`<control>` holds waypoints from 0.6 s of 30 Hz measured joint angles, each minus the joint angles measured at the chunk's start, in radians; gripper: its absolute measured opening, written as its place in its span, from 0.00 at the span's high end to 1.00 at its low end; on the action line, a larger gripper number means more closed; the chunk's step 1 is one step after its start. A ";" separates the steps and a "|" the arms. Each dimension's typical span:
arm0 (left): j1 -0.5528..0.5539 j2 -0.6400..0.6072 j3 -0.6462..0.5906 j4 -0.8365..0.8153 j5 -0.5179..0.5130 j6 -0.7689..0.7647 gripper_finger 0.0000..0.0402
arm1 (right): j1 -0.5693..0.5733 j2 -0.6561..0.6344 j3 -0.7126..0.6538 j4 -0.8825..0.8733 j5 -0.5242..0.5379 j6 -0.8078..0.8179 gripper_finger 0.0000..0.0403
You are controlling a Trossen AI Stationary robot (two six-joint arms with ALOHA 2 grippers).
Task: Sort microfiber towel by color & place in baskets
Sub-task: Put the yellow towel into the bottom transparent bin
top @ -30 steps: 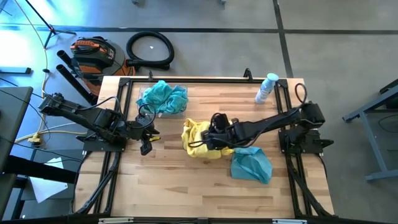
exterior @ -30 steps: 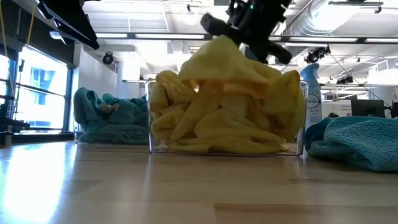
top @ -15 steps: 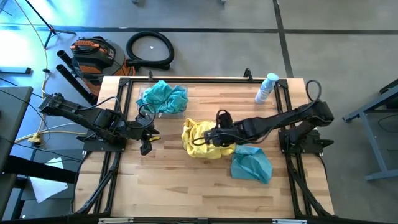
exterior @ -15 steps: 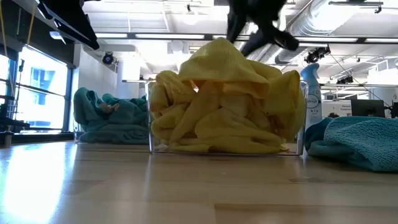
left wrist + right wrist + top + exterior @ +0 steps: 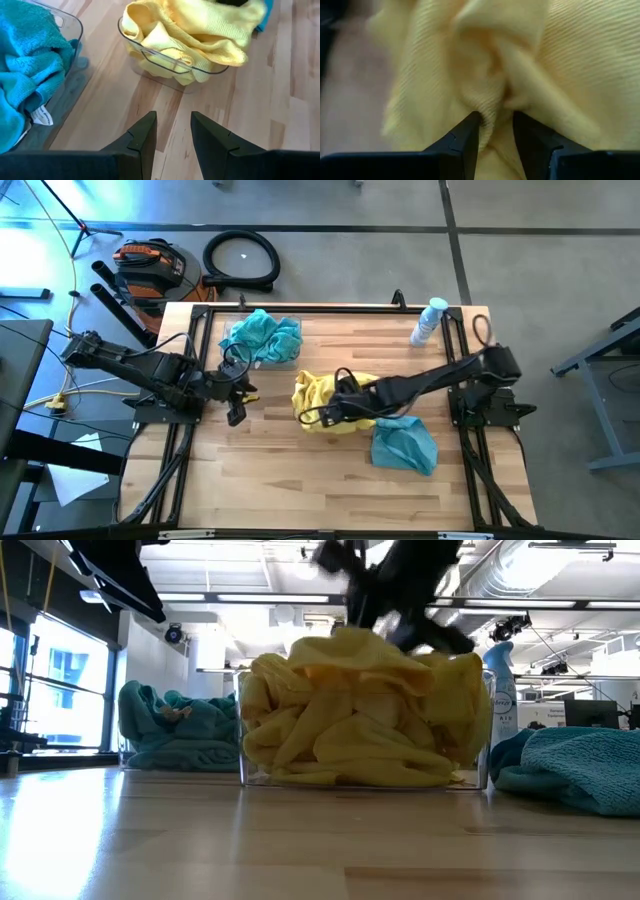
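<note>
Right pincer (image 5: 493,131) moves over heaped yellow towels (image 5: 322,397), seemingly inside basket (image 5: 150,52).

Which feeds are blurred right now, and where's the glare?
Low view: right end effector smeared by motion above the yellow microfiber towels. Right wrist view: yellow cloth soft, blurred toward one side. Left wrist view: sharp. High view: blue glare on the floor beyond the wooden table.

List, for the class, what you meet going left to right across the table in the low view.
Basket of teal towels → basket of yellow towels → spray bottle → loose teal towel.
</note>
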 joint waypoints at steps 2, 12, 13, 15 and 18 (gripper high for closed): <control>0.004 0.000 0.000 0.000 0.000 0.005 0.72 | -0.023 0.044 0.000 -0.001 0.034 0.022 0.71; 0.009 0.000 0.000 0.000 0.027 0.003 0.72 | -0.079 0.216 0.006 0.028 0.005 0.057 0.71; 0.009 0.000 0.000 0.000 0.027 0.003 0.72 | -0.079 0.218 0.006 0.031 0.005 0.057 0.71; 0.009 0.000 0.000 0.000 0.027 0.003 0.72 | -0.078 0.220 0.005 0.033 0.002 0.057 0.71; 0.009 0.000 0.000 0.000 0.027 -0.004 0.72 | -0.076 0.201 0.003 0.036 -0.005 0.057 0.71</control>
